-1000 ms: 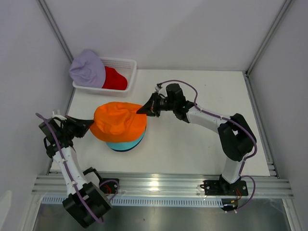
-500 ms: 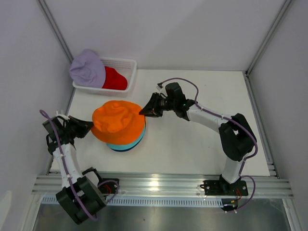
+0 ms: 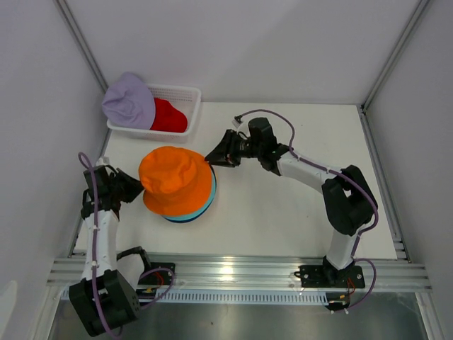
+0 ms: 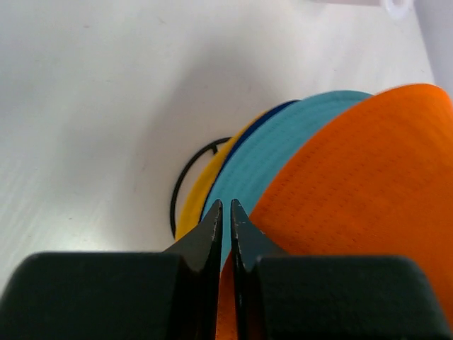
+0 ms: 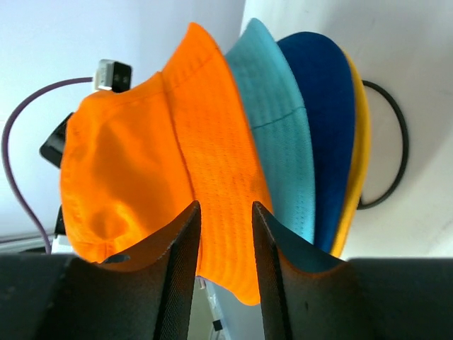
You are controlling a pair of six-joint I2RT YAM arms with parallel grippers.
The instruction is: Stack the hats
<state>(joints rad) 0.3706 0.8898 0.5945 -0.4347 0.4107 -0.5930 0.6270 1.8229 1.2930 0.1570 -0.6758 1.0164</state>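
Note:
The orange hat [image 3: 177, 180] sits on top of the stack, over the teal hat [image 3: 210, 197]. The right wrist view shows the orange [image 5: 141, 156], teal [image 5: 279, 120], navy [image 5: 325, 106] and yellow [image 5: 359, 142] hats. My left gripper [image 3: 136, 185] is at the orange hat's left brim. Its jaws [image 4: 223, 205] are nearly closed, with orange fabric [image 4: 368, 184] in the gap. My right gripper [image 3: 210, 157] is at the far right brim. Its jaws [image 5: 225, 205] stand open, with the brim just beyond them. The lavender hat [image 3: 129, 103] and red hat [image 3: 170, 117] lie in the basket.
The white mesh basket [image 3: 185, 91] stands at the back left, by the left wall. The black wire stand's ring [image 5: 396, 142] shows under the stack, and also in the left wrist view [image 4: 185, 177]. Frame posts rise at both back corners.
The orange hat has settled lower and rounder onto the stack. My left arm has moved right, closer to the hat. My right gripper has drawn back slightly from the brim.

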